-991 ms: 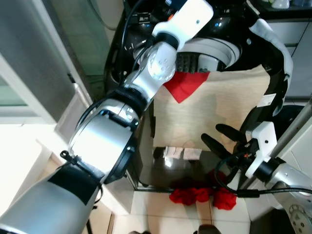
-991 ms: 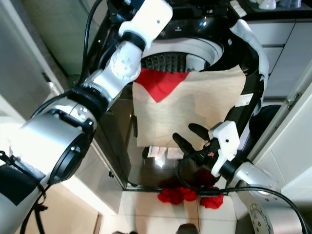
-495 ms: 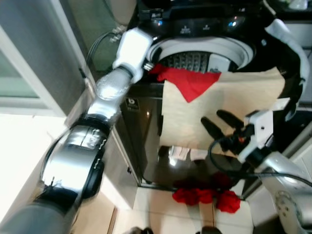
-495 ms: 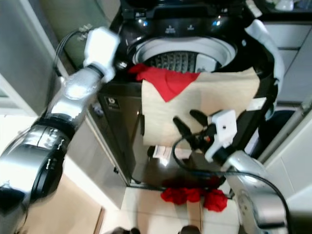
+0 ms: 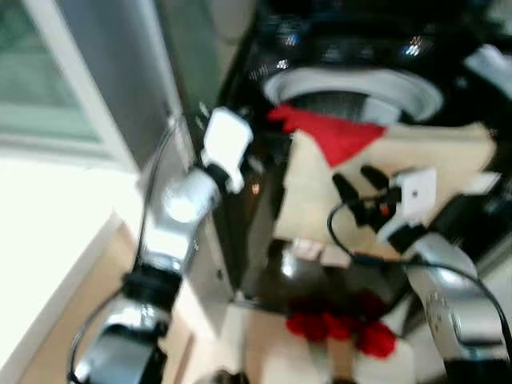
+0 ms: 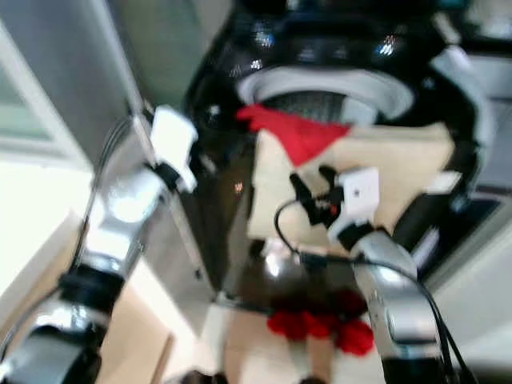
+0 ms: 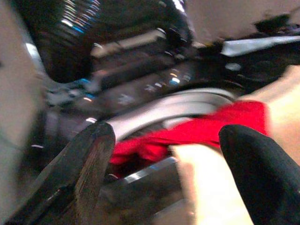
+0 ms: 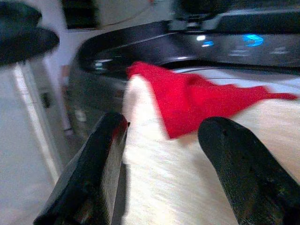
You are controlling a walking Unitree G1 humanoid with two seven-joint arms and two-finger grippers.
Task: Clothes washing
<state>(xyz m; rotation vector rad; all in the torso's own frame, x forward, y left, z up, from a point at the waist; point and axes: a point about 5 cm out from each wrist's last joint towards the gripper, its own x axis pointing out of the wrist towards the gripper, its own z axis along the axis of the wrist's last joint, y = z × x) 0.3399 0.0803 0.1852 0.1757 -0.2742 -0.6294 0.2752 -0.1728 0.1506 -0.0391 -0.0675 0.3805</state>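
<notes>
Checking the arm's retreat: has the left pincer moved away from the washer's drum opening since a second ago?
Yes. The left pincer has pulled back from over the drum opening to beside the washer's front corner, open and empty.

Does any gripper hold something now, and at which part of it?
Nothing is held. The left gripper and right gripper are both open and empty, facing the red cloth and beige cloth.

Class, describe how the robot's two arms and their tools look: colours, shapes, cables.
Both arms are rounded silver segments with black joint bands and white wrist housings. Loose black cables loop along them. The left tool and right tool each have two long, blunt black fingers.
</notes>
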